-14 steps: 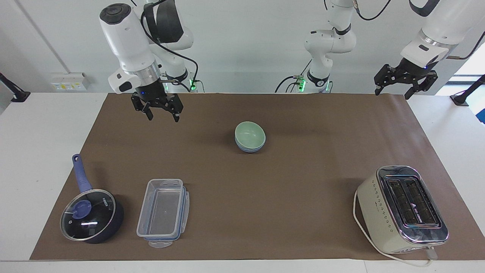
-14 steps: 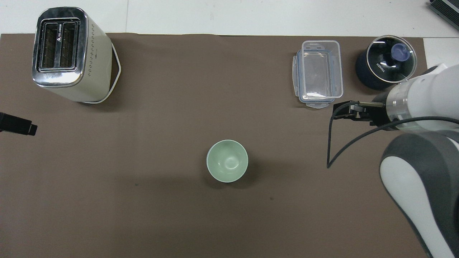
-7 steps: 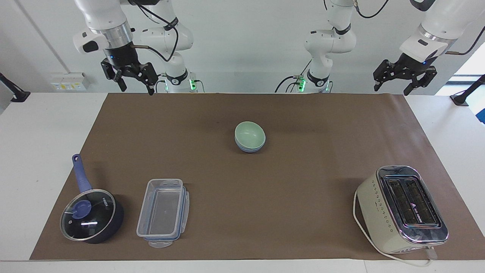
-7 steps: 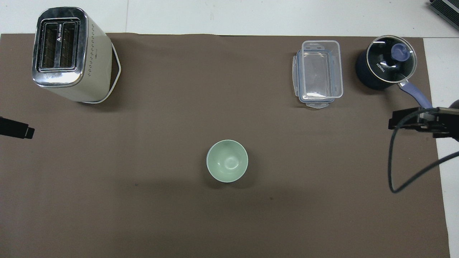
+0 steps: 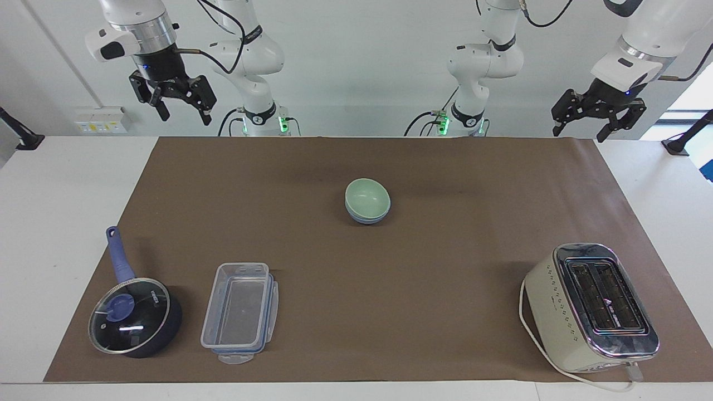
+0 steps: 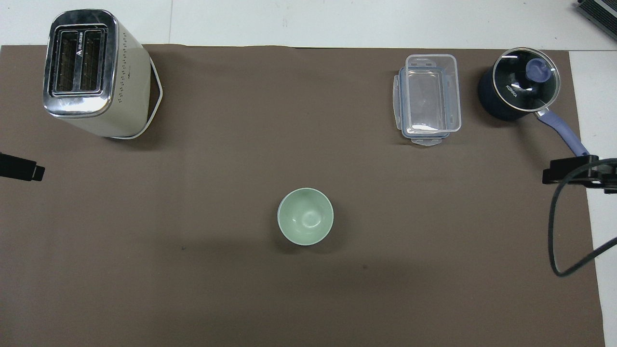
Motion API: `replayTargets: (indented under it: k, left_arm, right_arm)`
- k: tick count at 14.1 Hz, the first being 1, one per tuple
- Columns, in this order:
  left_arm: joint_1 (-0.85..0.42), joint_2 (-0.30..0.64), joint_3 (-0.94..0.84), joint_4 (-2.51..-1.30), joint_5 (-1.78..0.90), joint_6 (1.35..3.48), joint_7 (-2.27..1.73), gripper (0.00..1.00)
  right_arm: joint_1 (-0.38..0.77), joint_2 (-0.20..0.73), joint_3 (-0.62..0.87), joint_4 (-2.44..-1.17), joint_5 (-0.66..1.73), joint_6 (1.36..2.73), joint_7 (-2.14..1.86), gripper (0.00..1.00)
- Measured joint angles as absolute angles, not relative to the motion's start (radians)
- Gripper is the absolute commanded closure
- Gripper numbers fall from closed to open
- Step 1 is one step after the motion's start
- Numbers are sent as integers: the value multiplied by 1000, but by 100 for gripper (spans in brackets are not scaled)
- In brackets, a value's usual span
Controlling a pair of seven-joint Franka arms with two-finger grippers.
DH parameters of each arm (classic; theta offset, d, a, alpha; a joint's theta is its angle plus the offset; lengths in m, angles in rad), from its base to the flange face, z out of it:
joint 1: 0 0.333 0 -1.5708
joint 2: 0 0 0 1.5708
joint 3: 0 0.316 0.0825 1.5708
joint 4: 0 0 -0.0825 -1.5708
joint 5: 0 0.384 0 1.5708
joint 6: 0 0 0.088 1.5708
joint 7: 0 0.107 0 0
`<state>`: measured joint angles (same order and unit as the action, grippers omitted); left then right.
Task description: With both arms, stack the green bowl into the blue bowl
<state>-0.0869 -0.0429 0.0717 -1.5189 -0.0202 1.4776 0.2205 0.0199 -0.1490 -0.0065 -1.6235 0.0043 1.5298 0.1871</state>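
The green bowl sits nested in the blue bowl in the middle of the brown mat, upright. In the overhead view only the green bowl shows; the blue bowl is hidden under it. My right gripper is open and empty, high above the mat's corner nearest the robots at the right arm's end. My left gripper is open and empty, high above the mat's corner at the left arm's end. Both are well away from the bowls. Their tips show at the overhead view's edges, the left gripper and the right gripper.
A cream toaster stands farthest from the robots at the left arm's end. A clear plastic box and a dark blue lidded saucepan with a blue handle stand farthest from the robots at the right arm's end.
My right gripper has risen higher over the mat and drawn back toward the right arm's end. My left gripper has barely moved. The bowls have not moved.
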Motion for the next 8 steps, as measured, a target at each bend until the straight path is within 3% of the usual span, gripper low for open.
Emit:
replayTargets:
  k: [8]
  left_arm:
    - [-87, -43, 68, -1519, -20, 1482, 221, 0]
  right_arm:
    - [21, -110, -6, -1573, -24, 1499, 152, 0]
